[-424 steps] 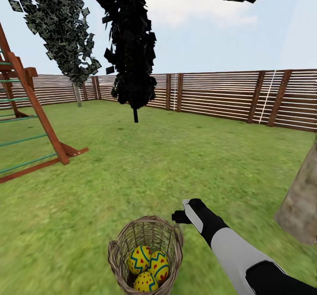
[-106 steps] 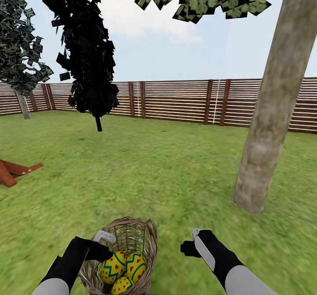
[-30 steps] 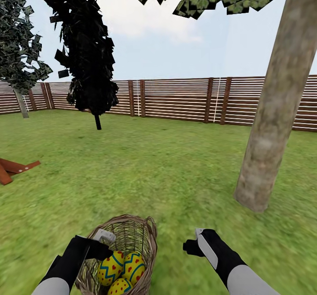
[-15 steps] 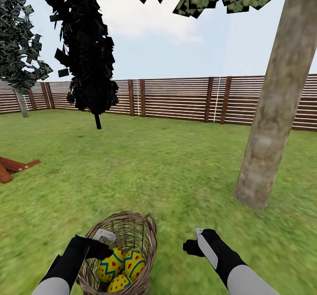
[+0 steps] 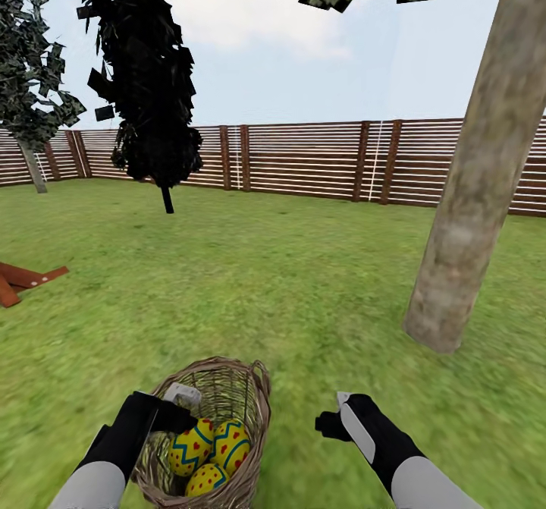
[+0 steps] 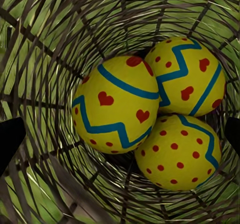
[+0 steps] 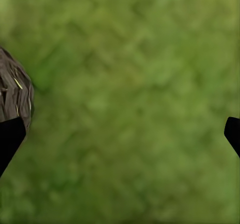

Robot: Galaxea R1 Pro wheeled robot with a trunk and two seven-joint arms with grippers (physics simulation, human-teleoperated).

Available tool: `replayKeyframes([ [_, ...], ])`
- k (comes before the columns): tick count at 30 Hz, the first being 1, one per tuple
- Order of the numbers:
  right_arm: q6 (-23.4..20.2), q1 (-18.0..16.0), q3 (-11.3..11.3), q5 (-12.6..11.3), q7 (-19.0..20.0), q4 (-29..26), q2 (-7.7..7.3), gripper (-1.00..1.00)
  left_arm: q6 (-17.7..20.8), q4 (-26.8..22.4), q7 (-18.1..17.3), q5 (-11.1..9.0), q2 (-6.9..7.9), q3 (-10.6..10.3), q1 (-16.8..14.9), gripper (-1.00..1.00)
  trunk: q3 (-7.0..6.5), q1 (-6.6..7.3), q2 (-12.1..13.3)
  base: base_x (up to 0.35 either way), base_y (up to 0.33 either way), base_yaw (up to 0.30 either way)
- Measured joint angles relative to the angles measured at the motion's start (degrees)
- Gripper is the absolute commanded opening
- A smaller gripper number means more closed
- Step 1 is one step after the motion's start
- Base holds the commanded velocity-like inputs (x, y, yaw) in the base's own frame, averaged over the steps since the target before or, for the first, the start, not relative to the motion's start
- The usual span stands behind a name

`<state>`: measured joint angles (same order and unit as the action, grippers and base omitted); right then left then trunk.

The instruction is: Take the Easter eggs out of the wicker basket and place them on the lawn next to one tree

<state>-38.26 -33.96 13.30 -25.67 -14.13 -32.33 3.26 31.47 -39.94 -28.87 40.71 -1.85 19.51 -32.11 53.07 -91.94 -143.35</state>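
Observation:
The three Easter eggs (image 6: 117,104), yellow with red marks and blue zigzags, lie together at the bottom of the wicker basket (image 5: 256,406) on the lawn (image 5: 288,289). In the head view they show as a cluster (image 5: 208,452). My left gripper (image 5: 180,403) hangs open over the basket's left rim, looking straight down into it, its fingertips (image 6: 7,139) wide apart and touching no egg. My right gripper (image 5: 334,416) is open above bare grass to the basket's right. The pale mottled tree (image 5: 470,213) stands ahead on the right.
A near-black columnar tree (image 5: 152,76) stands far ahead on the left, and a wooden play frame's foot (image 5: 23,278) lies at the left edge. A slatted fence (image 5: 303,160) closes the garden. The basket's edge (image 7: 12,94) shows in the right wrist view.
The whole head view has shifted slightly, so the camera moved. Both arms hold the same places relative to the basket, and the eggs lie as before.

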Motion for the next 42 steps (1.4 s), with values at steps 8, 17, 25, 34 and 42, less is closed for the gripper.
replayKeyframes([
  [8, -0.1, 0.1, 0.0, 0.0, -0.1, -1.6, 0.03, 1.00, 0.4, 0.0, 0.0, 0.0, -0.01, 0.0, -0.5, 1.00, 0.40, 0.00, 0.0, 0.000, 0.000, 0.000],
  [17, -0.5, 0.1, 0.0, 0.0, -0.1, -1.8, 0.01, 1.00, 0.4, 0.0, 0.1, 0.0, -0.01, 0.0, -0.5, 1.00, 1.41, -0.03, 0.0, 0.000, 0.000, 0.000],
  [25, -0.7, 0.0, 0.0, 0.0, -0.1, -1.9, 0.03, 1.00, 0.4, 0.0, 0.1, 0.0, -0.01, 0.0, -0.5, 1.00, 3.93, -0.24, -0.1, 0.000, 0.000, 0.000],
  [34, -0.7, 0.1, 0.1, 0.0, -0.2, -1.9, 0.03, 1.00, 0.4, -1.8, 0.2, 0.1, -0.06, 0.0, -0.5, 1.00, 6.11, -0.39, -0.2, 0.000, 0.000, 0.000],
  [42, -0.6, 0.1, 0.1, 0.0, -0.2, -1.9, 0.03, 1.00, 2.0, -4.7, 0.1, 0.0, -0.06, 0.0, -0.5, 1.00, 6.85, -0.39, -0.2, 0.000, 0.000, 0.000],
])
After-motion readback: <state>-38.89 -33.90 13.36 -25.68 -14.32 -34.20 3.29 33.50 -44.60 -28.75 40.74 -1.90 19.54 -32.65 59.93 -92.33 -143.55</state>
